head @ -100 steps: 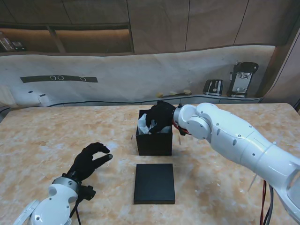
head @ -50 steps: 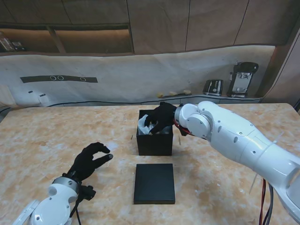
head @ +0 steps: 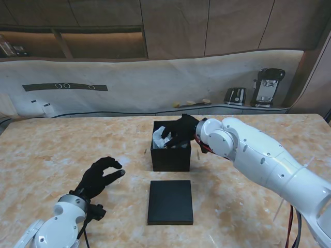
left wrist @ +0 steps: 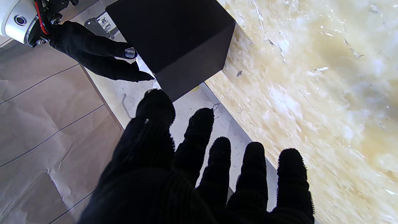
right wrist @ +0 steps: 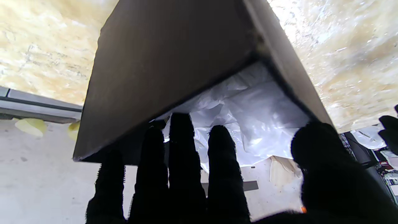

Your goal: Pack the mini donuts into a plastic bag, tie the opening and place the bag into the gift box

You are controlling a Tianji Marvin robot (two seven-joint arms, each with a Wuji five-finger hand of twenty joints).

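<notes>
Two hands seen | right hand (head: 180, 132) over gift box (head: 170, 155), fingers spread, holding nothing, likely settling plastic bag (head: 158, 138) inside | left hand (head: 98, 177) resting apart, curled loosely, empty | lid (head: 170, 202) lying nearer to me, probably for closing.

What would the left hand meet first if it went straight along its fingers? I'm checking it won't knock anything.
Probably the gift box: in the wrist view the left hand has fingers aimed at its near corner, with only bare table between. Depth is unclear, so it may pass beside it.
</notes>
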